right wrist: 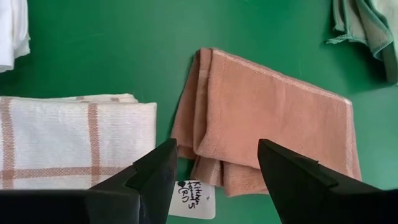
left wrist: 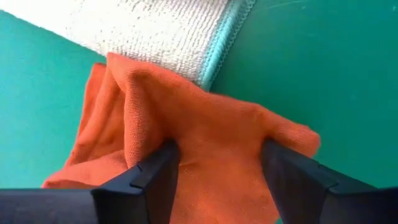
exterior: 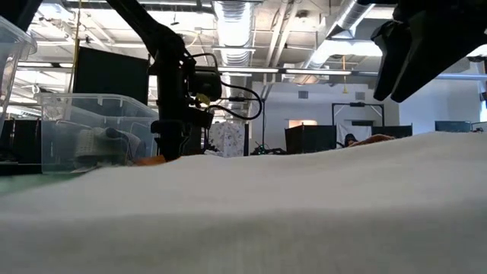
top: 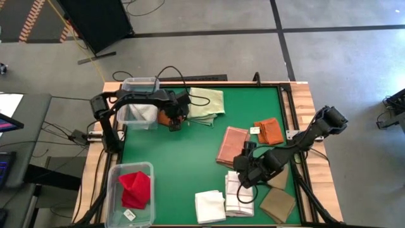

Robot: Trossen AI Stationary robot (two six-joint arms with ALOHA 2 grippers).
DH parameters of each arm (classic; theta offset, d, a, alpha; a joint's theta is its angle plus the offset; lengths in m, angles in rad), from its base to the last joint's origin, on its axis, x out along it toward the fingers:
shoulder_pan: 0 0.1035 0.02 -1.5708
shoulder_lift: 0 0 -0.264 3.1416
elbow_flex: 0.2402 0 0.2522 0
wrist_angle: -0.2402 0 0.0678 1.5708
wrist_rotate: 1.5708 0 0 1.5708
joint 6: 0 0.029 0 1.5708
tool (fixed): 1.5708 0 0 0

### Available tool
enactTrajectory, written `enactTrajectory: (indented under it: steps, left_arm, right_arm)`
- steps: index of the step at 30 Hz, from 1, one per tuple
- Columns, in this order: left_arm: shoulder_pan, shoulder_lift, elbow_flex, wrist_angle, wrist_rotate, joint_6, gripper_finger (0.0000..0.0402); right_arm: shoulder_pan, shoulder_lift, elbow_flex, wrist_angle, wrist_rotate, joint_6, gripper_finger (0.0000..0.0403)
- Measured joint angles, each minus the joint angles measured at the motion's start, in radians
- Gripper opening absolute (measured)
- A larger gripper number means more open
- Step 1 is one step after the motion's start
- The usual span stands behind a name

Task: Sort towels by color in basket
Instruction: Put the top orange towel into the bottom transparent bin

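Towels lie spread over our green desk (top: 190,164) while both hands work.
We see our left hand (left wrist: 214,171) down at the far left of the desk, its fingers closing on a bunched rust-orange towel (top: 168,118), just beside a clear bin (top: 140,82) with a grey towel (top: 144,113) in it, and touching the edge of a pale green towel (top: 207,102); our right hand (right wrist: 214,165) hangs with fingers apart and nothing between them, over the near edge of a salmon pink towel (right wrist: 273,118) and beside a white-checked towel (right wrist: 68,140); a small paper tag (right wrist: 196,198) lies under it; a red towel (top: 135,188) sits in a second clear bin (top: 115,170) at the near left; a white towel (top: 209,206) and two tan towels (top: 277,204) lie at the near edge, and another rust-orange towel (top: 269,131) lies by the right rim.
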Motion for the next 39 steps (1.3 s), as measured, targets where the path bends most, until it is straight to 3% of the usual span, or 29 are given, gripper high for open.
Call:
enactTrajectory:
  steps: [5,11,13,24,39]
  left_arm:
    - [-0.009,0.043,0.004,0.006,0.007,0.021,0.0153]
    - [-0.018,0.036,0.009,-0.020,0.003,0.050,0.0035]
    - [-0.023,0.036,0.025,-0.054,0.003,0.051,0.0015]
    - [-0.126,0.042,0.168,-0.273,-0.036,0.047,0.0005]
    - [-0.413,0.040,0.496,-0.777,-0.153,-0.124,0.0005]
  right_arm:
    - [0.003,0.000,0.000,0.011,0.000,0.000,0.0260]
    - [0.009,0.000,0.000,0.020,-0.002,-0.004,0.0260]
    - [0.009,0.000,0.000,0.022,-0.002,-0.004,0.0260]
    - [0.009,0.000,0.000,0.021,-0.003,-0.006,0.0260]
    - [0.009,0.000,0.000,0.020,-0.003,-0.022,0.0260]
